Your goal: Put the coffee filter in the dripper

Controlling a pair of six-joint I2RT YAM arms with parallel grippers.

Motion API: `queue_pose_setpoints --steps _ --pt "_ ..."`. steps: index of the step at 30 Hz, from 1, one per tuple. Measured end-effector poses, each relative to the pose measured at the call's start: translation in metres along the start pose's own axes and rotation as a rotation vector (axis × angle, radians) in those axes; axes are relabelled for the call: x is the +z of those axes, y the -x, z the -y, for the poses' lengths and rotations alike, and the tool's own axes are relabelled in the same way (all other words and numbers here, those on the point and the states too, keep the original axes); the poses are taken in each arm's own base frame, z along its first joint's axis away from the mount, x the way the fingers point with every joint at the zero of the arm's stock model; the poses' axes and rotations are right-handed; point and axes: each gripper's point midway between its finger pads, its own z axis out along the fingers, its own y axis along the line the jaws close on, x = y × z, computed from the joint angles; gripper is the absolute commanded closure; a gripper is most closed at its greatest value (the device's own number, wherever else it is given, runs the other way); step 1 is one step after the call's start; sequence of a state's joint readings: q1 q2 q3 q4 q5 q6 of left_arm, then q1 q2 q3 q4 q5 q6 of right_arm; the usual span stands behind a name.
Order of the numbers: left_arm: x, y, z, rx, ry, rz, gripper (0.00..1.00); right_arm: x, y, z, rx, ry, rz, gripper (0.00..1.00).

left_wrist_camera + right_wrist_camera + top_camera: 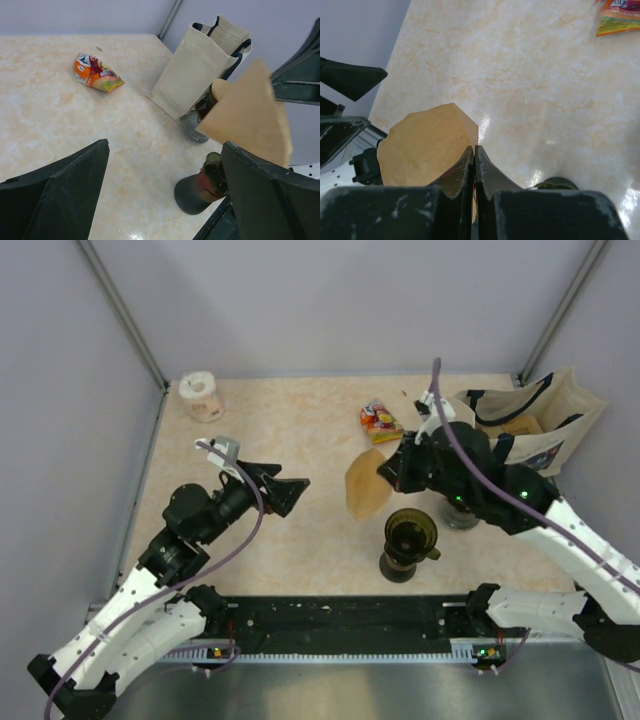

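Top view: my right gripper (386,472) pinches the coffee filter (366,486), a tan paper cone held off the table (300,440). The filter hangs just beside the dripper (411,531) on its left, and is not in it. The olive-brown dripper sits on a black cup (398,566). My left gripper (297,488) points toward the filter with fingers spread and nothing between them. Only this view shows the tissue roll (203,395) in the far left corner. It also shows the snack packet (380,422) and the tote bag (530,430).

Left wrist view: the filter (247,115) appears edge-lit between my own spread fingers (70,195) and my right arm. The black cup's red rim and part of the dripper (216,171) show low at right. Behind them stand a clear glass cup (192,127), largely hidden from above, and the tote bag (200,70).

Right wrist view: my right fingertips (465,162) are pressed together on the filter's (422,147) edge. Only a dark sliver of the dripper (557,182) shows beneath.
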State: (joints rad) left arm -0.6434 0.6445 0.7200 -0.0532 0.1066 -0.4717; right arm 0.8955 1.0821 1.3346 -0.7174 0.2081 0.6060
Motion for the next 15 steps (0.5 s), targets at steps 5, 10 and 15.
queue_pose_setpoints --steps 5,10,15 --pt "0.004 -0.002 -0.003 -0.011 0.014 -0.005 0.01 -0.056 0.008 0.006 0.000 -0.010 -0.039 1.00" --pt "0.018 -0.024 -0.016 -0.022 0.056 -0.078 0.01 -0.081 -0.023 0.034 -0.034 -0.101 -0.171 1.00" --pt "0.021 -0.034 -0.022 -0.025 0.074 -0.112 0.01 -0.093 -0.049 0.055 -0.055 -0.161 -0.250 1.00"
